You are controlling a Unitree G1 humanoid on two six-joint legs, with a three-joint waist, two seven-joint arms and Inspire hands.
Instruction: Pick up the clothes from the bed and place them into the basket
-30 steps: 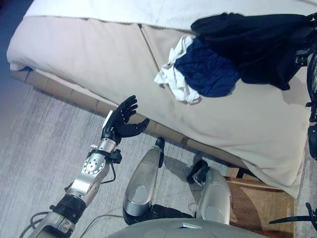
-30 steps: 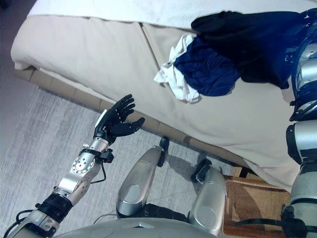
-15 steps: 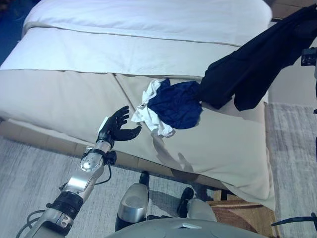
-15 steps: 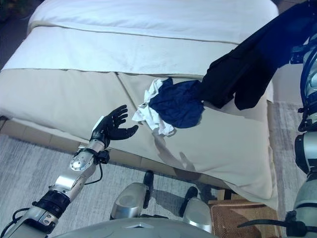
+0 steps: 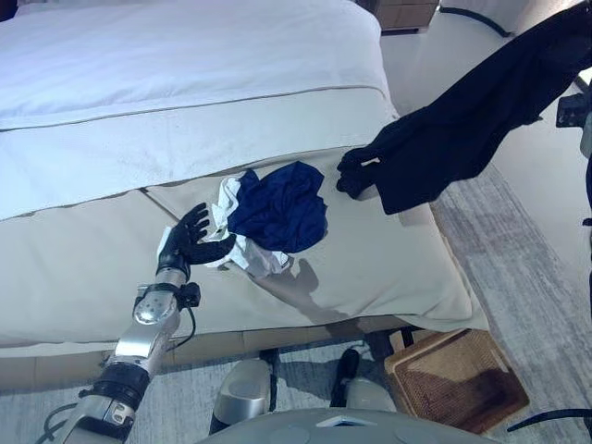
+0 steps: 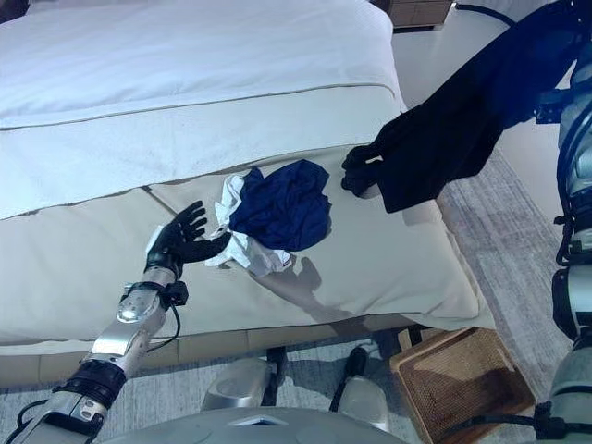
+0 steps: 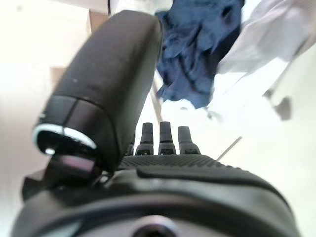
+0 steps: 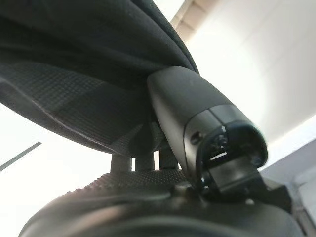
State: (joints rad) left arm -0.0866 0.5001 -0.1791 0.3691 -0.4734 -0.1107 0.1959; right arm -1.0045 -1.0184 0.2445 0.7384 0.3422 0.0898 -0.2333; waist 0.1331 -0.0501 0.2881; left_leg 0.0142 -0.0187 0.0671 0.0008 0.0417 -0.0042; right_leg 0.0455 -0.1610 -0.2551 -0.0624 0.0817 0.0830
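Right hand (image 8: 197, 148) grips a black garment (image 5: 462, 125), thumb and fingers curled into the cloth in its own wrist view; the eye views cut that hand off at the right edge and show only the garment hanging from it; the cloth runs on a slant from the upper right down toward the bed (image 5: 139, 111), its lower end touching or just above the right part of the beige cover, which of the two cannot be told. Left hand (image 5: 190, 240) hovers with fingers spread and loose, holding nothing, beside a white garment (image 5: 242, 254) near the bed's front edge; a navy garment (image 5: 277, 208) lies bunched on top of the white one, with no clear long axis; the left wrist view shows both cloths just past the fingertips. A woven basket (image 5: 458, 375) stands on the floor below the bed's front right corner.
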